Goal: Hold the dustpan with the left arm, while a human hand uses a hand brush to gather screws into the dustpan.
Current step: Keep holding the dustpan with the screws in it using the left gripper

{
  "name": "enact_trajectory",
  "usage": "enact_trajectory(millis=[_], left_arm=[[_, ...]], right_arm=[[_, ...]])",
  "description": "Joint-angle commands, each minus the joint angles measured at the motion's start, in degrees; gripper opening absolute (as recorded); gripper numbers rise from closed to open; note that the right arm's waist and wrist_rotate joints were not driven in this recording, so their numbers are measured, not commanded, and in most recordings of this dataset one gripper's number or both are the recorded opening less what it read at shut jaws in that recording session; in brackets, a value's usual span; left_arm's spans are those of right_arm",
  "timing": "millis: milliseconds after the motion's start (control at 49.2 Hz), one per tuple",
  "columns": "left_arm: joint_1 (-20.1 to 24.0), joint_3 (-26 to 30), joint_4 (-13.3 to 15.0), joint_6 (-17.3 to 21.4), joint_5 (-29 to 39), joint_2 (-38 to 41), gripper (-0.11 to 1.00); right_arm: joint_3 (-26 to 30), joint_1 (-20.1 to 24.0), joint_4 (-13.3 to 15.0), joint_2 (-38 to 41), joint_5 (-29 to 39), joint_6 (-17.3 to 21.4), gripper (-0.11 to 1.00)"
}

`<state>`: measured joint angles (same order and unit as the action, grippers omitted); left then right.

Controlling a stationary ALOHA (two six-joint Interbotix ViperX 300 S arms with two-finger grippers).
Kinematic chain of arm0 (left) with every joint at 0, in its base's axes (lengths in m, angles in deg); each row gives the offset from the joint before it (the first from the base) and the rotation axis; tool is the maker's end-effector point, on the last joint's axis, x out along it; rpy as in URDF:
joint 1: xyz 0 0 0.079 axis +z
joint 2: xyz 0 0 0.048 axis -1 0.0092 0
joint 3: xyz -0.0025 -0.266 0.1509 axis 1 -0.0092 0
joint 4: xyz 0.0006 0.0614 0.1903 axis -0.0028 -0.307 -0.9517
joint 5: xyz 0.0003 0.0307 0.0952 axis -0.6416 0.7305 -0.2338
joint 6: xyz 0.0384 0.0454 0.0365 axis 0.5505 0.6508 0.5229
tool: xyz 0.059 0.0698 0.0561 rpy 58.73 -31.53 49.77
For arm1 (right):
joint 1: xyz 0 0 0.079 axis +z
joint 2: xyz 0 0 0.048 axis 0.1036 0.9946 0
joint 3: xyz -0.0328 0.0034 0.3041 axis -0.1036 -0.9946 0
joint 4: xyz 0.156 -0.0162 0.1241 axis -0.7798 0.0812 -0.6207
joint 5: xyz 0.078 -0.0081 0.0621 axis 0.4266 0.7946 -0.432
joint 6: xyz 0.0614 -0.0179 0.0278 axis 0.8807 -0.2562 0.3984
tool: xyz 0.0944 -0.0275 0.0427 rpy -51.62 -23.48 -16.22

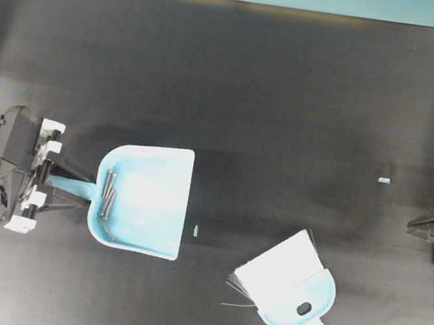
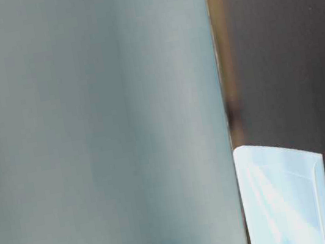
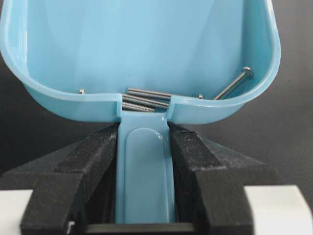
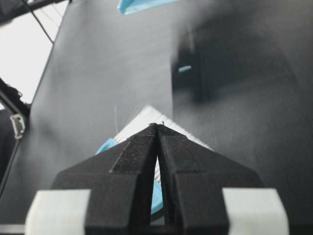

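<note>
Plainly, by item:
Left claw [image 3: 144,161]: clamped on the dustpan's thin handle, one black finger [image 3: 93,156] pressed against each side of it.
Dustpan [image 1: 151,198]: light blue, held above the black table [image 1: 291,92] left of centre, wide mouth facing away from the left claw toward the table's middle.
Screws in pan [image 1: 109,192]: several thin silver ones lay along the pan's back wall near the handle; the left wrist view showed one more leaning in the rear corner [image 3: 234,83].
Stray piece [image 1: 195,230]: one small pale blue piece lay on the table just outside the pan's mouth.
Hand brush [image 1: 288,290]: light blue with white bristles, lay alone on the table to the right of the pan, handle pointing to the near right corner.
Pale blue speck [image 1: 384,180]: lay well to the right.
Right claw [image 4: 157,128]: fingers pressed together, holding nothing, above the brush's bristles in its own view.
</note>
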<state>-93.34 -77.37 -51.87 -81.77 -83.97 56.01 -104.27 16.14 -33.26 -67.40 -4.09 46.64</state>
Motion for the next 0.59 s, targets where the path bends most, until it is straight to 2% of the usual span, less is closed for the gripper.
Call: enact_trajectory(millis=[0,569], left_arm=[[-0.26,0.26,-0.26,-0.18,-0.26,-0.35,0.30],[-0.62,0.44,-0.18,-0.53,0.35,0.09,0.30]], right_arm=[[0.26,0.00,0.18,0.26,-0.53,0.00,0.00],[0.26,0.00,0.18,0.26,-0.53,0.09,0.00]])
